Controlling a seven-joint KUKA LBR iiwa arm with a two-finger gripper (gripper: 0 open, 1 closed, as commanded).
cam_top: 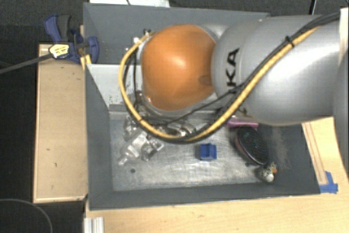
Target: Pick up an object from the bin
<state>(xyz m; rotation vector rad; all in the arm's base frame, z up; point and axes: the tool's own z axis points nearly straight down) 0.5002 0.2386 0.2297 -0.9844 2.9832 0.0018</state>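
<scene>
My gripper (pixel 138 145) is low over the left part of the bin floor, its shiny metal body showing just under the arm's orange cover. A small blue block (pixel 206 151) lies on the floor to its right, apart from it. Further right lies a black oval thing (pixel 251 146) with a purple piece (pixel 243 123) at its upper end, partly hidden under the arm. A small metal-and-yellow thing (pixel 267 172) rests near the bin's front right corner. Nothing can be made out held in the gripper.
The arm and its orange cover hang over the back and middle of the bin and hide what lies there. The bin's sloped left wall is close to the gripper. Bare floor shows along the front between the gripper and the blue block.
</scene>
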